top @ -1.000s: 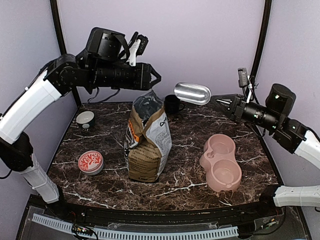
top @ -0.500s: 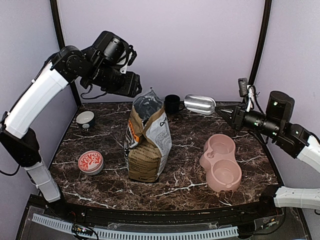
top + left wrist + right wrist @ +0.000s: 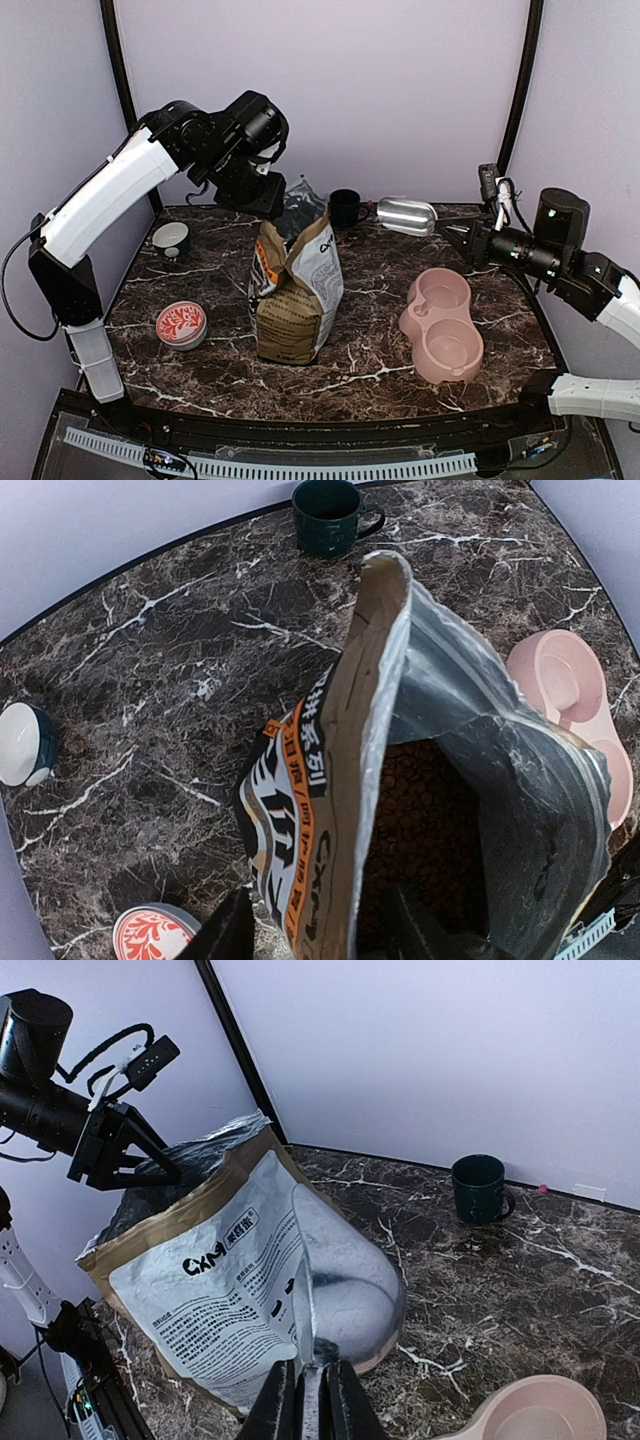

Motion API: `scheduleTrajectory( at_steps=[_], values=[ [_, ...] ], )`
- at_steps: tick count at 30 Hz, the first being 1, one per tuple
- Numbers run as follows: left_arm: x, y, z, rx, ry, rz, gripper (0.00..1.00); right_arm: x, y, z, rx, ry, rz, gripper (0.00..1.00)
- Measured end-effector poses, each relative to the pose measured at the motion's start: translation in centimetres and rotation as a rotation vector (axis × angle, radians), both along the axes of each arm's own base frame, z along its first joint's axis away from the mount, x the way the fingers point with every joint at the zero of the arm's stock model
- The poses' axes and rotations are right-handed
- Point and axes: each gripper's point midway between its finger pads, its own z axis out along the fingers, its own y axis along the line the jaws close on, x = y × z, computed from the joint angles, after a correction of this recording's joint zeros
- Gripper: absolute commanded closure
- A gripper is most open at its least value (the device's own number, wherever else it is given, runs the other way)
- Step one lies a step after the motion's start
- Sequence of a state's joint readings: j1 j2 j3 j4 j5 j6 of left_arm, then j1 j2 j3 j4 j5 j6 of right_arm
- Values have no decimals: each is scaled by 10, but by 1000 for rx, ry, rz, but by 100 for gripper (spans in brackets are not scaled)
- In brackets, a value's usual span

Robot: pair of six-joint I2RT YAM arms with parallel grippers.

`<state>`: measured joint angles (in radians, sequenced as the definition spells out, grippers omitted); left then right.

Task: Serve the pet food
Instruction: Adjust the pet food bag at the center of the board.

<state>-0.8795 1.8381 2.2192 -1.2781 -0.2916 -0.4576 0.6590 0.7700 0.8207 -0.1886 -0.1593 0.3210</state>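
Observation:
The pet food (image 3: 420, 810) is a dark heap of brown pellets at the bottom of the open paper bag (image 3: 298, 290), which stands upright mid-table. My left gripper (image 3: 272, 203) points down at the bag's mouth and is open. In the left wrist view its jaws (image 3: 325, 935) straddle the bag's near wall, one finger (image 3: 228, 932) outside and the other inside. My right gripper (image 3: 462, 233) is shut on the handle of a metal scoop (image 3: 408, 215), held in the air right of the bag. The scoop (image 3: 350, 1280) hangs to the right of the bag (image 3: 215, 1280).
A pink double bowl (image 3: 443, 322) lies on the table at the right. A dark mug (image 3: 345, 207) stands at the back behind the bag. A small white and teal bowl (image 3: 171, 238) sits back left, and a red-patterned bowl (image 3: 181, 324) front left.
My left arm has swung from level above the bag to pointing down into its mouth. My right gripper has drawn back to the right and sunk lower, the scoop still in it.

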Motion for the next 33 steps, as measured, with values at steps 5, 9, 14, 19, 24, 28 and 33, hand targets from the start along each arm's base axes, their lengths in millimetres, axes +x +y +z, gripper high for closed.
scheduleTrajectory(
  at_steps=[5,9,14,19,24,28,33],
  values=[
    [0,3,-5,10,10,20,63,-2,-4,2,-1,-12,-10,100],
    [-1,4,-18,33,33,30,79,-1,-11,0,-9,-11,-49,100],
    [1,1,-29,35,43,32,100,4,-19,-6,-21,2,-100,100],
    [4,1,-28,42,24,31,100,5,-21,-10,-31,11,-112,100],
    [5,11,-20,83,7,20,100,2,-24,-15,-35,-1,-117,100],
    [11,25,-11,138,1,14,100,2,-26,-14,-34,-5,-124,100],
    [16,31,-6,197,-4,-18,100,4,-24,-18,-41,6,-120,100]
  ],
)
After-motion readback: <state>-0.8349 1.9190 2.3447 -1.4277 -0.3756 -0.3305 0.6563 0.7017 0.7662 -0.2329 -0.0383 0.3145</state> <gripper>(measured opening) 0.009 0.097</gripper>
